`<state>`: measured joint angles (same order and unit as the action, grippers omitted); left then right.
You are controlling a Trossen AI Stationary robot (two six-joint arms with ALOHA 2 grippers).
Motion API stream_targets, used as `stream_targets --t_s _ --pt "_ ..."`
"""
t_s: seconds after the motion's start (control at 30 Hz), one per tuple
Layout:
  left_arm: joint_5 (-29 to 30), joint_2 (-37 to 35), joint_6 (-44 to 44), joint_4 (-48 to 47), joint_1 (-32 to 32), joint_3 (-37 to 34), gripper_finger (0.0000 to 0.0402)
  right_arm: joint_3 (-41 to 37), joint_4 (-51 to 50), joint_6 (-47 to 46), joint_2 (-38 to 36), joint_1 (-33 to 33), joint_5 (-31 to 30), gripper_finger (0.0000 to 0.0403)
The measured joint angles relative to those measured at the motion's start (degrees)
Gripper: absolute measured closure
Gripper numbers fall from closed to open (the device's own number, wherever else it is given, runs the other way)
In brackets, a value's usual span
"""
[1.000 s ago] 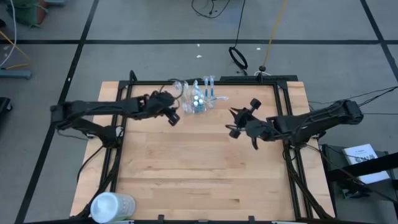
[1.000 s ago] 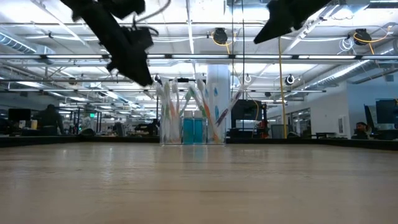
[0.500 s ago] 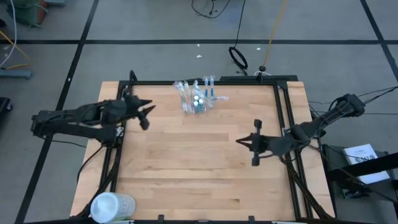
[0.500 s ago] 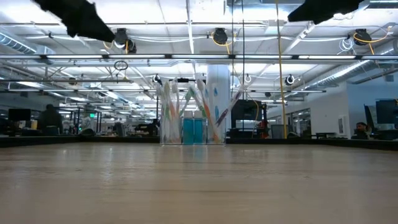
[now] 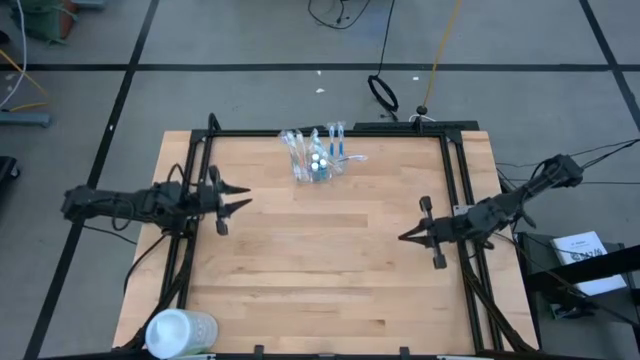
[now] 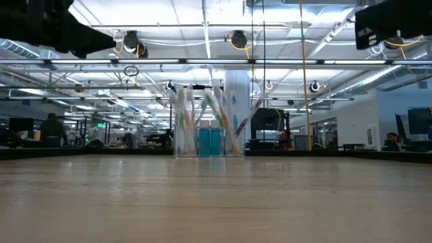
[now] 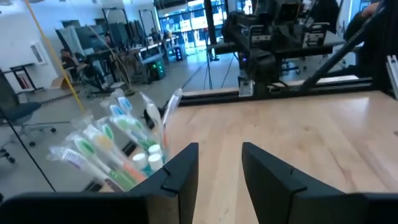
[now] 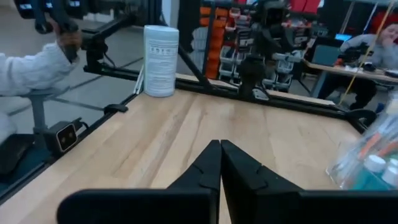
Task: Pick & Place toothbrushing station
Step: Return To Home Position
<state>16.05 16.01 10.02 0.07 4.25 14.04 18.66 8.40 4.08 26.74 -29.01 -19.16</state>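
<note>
Barely in-frame: cup (image 8: 346,163), rt wrist view.

Industrial lab hall: ceiling strip lights (image 6: 162,10), workstations (image 6: 417,127), parts racks (image 8: 214,37).

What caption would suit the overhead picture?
Left gripper open and right gripper shut at the table's sides; clear cup of toothbrushes stands near its top edge.

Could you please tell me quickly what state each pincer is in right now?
Left pincer: open, holding nothing.
Right pincer: closed, holding nothing.
</note>
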Motion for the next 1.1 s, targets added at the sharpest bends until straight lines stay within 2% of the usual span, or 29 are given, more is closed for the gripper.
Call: stream_targets --t_s 0.27,0.4,0.6,0.8,1.1 --pt "-1.1 -7.9 -0.9 -1.7 0.0 -2.7 0.0275 -9.0 -0.6 1.1 -19.3 0.0 0.0 0.0402" --pt "-1.2 -12.0 -1.0 -1.1 0.0 -5.1 0.0275 -10.8 -5.0 1.1 -26.1 0.0 1.6 0.0402" --pt "-1.5 -15.7 0.0 5.8 0.0 -12.3 0.0275 -11.4 -10.2 -0.9 -26.5 0.0 10.7 0.0402" --pt "-1.2 -15.0 0.5 7.9 0.0 -13.3 0.0275 -12.8 -8.3 3.3 -26.6 0.0 11.0 0.0403" --pt "-1.0 -14.9 -2.7 8.8 0.0 -13.2 0.0275 -15.5 -4.0 3.5 -26.6 0.0 11.9 0.0403"
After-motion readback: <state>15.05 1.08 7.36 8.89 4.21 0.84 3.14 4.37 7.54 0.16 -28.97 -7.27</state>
